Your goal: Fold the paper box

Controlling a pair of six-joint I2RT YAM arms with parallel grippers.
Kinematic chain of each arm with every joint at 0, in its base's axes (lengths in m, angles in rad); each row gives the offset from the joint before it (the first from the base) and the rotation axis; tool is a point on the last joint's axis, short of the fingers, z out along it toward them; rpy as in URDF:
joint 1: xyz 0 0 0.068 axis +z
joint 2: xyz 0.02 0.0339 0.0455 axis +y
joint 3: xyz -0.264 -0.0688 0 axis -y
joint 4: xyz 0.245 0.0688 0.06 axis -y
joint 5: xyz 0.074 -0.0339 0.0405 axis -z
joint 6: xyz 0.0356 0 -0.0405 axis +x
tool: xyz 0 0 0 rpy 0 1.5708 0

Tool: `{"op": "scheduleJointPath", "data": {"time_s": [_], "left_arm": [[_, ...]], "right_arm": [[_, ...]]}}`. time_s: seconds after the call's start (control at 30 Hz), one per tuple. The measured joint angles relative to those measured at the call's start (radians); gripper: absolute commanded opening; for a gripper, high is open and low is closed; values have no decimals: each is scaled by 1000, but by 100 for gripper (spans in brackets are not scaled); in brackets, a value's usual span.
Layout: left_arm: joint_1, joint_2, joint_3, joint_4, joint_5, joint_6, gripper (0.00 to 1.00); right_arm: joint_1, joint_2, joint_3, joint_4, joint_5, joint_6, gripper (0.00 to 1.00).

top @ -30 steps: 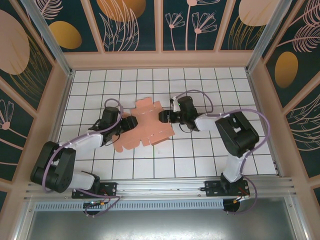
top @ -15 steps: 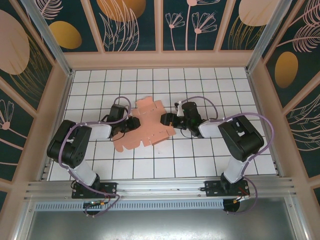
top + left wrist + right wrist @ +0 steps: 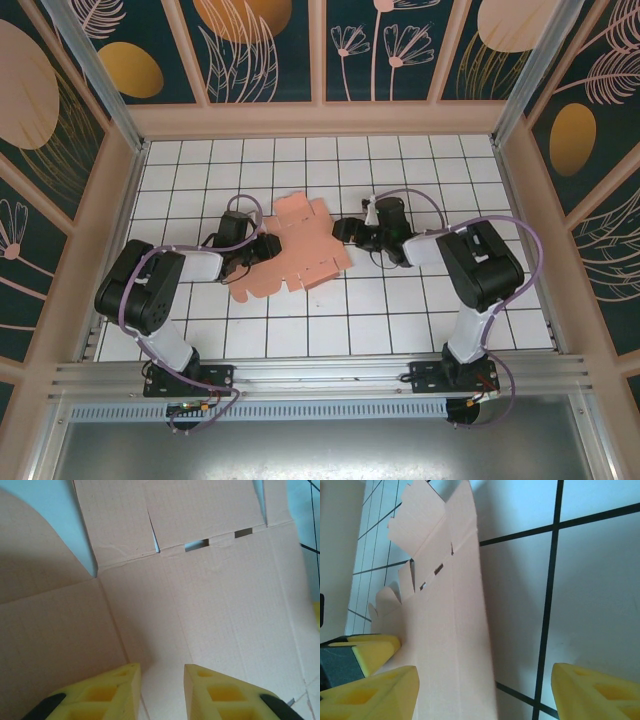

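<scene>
Two parted hands: left hand narrowly over the paper box, right hand widely.

The paper box is matt, faintly ribbed cardboard — the table smooth, slightly glossy white tile

Black-and-white arms, purple cables (looped loosely), yellow hollow-celled pincer fingers
</scene>
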Motion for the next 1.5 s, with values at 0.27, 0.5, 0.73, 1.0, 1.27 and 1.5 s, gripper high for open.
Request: {"op": "scheduleJointPath", "data": {"time_s": [0.27,0.5,0.73,1.0,1.27,1.5], "left_arm": [[0,4,0,11,1,0,29],[0,3,-1,14,5,0,33],[-2,-6,-2,16,10,5,47],[-5,-113,-35,-55,-28,1,70],[56,-302,-82,-100,-110,-9,76],[101,-314,-111,-130,-125,-7,77]], "right_arm": [[46,47,36,12,-71,-27,41],[48,49,47,14,-59,-47,5],[78,49,107,-120,43,-136,0],[204,56,255,-380,370,-293,0],[354,196,474,-615,889,-452,0],[429,317,618,-745,1159,-507,0]]}}
